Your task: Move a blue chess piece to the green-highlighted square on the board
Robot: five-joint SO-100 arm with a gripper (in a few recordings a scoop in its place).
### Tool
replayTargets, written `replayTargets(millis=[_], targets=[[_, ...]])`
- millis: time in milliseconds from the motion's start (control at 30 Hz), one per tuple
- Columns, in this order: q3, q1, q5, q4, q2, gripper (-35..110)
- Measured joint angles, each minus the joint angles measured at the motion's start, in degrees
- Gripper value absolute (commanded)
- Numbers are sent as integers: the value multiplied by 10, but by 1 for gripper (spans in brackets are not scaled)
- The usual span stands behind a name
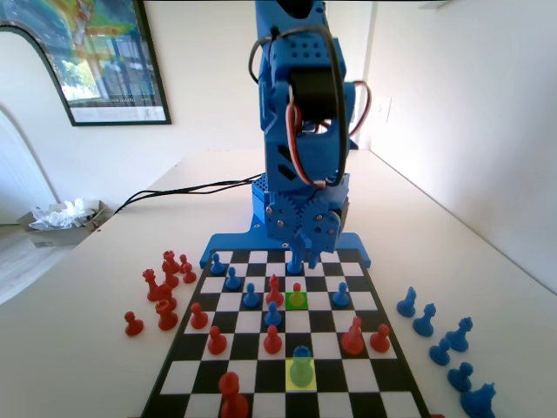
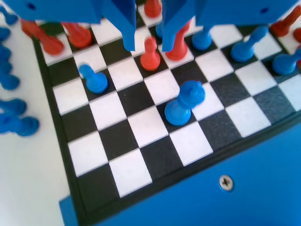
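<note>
On the board (image 1: 383, 370), in the fixed view, the chess piece (image 1: 301, 366) stands near the front edge. The highlighted square (image 1: 297, 299) lies directly behind it, three rows farther, holding a pawn (image 1: 297, 290).

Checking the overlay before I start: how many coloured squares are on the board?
2 in the fixed view. A green square in the middle of the board, a small piece on it; a yellow square nearer the camera, under a blue piece. Pieces may hide others.
</note>
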Motion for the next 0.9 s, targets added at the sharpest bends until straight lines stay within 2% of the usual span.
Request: replayTargets(millis=[900], targets=[[-24, 16, -13, -31, -72, 9]])
